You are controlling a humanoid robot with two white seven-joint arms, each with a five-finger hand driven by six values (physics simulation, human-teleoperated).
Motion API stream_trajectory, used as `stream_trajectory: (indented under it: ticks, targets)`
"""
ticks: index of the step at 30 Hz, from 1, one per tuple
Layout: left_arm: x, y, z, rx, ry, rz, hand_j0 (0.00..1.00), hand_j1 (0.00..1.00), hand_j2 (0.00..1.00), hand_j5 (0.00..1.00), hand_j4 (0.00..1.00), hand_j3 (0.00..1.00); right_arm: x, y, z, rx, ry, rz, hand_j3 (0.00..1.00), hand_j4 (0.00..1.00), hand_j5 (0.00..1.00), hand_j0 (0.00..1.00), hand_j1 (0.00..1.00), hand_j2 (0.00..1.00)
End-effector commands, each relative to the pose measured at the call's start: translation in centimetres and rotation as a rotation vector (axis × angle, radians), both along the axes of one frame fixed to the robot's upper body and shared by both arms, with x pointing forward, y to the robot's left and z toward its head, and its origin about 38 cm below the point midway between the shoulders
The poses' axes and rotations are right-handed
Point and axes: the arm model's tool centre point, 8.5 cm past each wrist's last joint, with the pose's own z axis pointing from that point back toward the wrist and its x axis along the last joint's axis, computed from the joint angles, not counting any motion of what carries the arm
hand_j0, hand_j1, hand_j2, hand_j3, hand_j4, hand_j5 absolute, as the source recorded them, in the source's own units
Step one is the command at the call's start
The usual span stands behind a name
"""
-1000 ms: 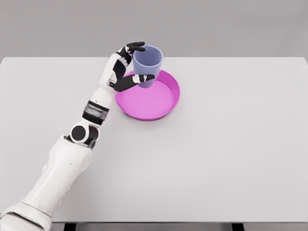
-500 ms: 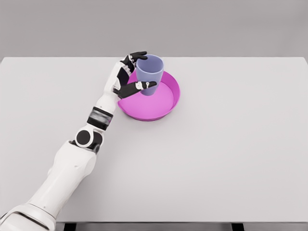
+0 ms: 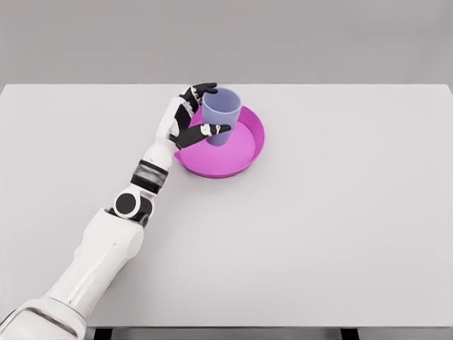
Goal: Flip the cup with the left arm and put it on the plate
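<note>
Left hand point(image 3: 190, 117) — fingers point(image 3: 205, 88) curled around the upright lilac cup point(image 3: 221, 113) — over the pink plate point(image 3: 244, 152), on the white desk point(image 3: 340, 212)

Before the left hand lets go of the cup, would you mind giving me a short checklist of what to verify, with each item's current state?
1. Cup upright, mouth up: ok.
2. Left hand gripping the cup, fingers wrapped round its wall: ok.
3. Cup within the plate rim, near its middle: ok.
4. Cup base resting on the plate floor: cannot tell; the thumb hides it.
5. Room on the table to withdraw leftwards: ok.
</note>
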Motion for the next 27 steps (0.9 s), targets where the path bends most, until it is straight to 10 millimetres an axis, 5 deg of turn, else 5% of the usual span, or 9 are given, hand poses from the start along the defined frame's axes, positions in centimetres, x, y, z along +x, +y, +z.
stream_trajectory:
  ticks: [1,3,6,27]
  targets:
    - [0.0,-0.01,-0.02,-0.002,0.001,0.001,0.53,0.53,0.53,0.53,0.53,0.53,-0.01,-0.01,0.0,0.0,0.0,0.0,1.0,1.0,1.0,1.0,1.0,1.0]
    - [0.06,-0.03,0.27,-0.003,-0.007,0.002,0.65,0.65,0.65,0.65,0.65,0.65,-0.01,-0.01,0.0,0.0,0.0,0.0,1.0,1.0,1.0,1.0,1.0,1.0]
    - [0.07,0.01,0.54,-0.005,-0.014,0.001,0.71,0.71,0.71,0.71,0.71,0.71,-0.1,-0.01,0.0,0.0,0.002,0.0,1.0,1.0,1.0,1.0,1.0,1.0]
    - [0.1,0.28,0.61,-0.001,-0.017,0.004,0.93,0.93,0.93,0.93,0.93,0.93,-0.1,-0.01,0.0,0.0,0.002,0.0,1.0,1.0,1.0,1.0,1.0,1.0]
